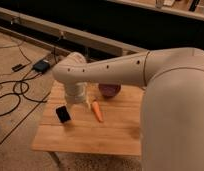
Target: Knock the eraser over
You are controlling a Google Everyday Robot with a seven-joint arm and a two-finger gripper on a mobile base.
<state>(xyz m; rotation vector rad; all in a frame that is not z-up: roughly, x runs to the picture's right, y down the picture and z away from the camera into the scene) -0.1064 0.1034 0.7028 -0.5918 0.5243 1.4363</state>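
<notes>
The eraser (63,114) is a small black block on the left part of the wooden table (95,135), and it looks tilted. My gripper (81,101) hangs under the white wrist just right of and slightly behind the eraser; I cannot tell whether they touch. The orange carrot (97,111) lies to the right of the gripper. The dark purple bowl (109,90) sits behind the carrot, partly hidden by my arm.
My white arm (145,70) crosses the view from the right and hides the table's right side. Black cables (15,92) and a small dark box (41,65) lie on the floor to the left. A long low ledge (70,35) runs behind the table.
</notes>
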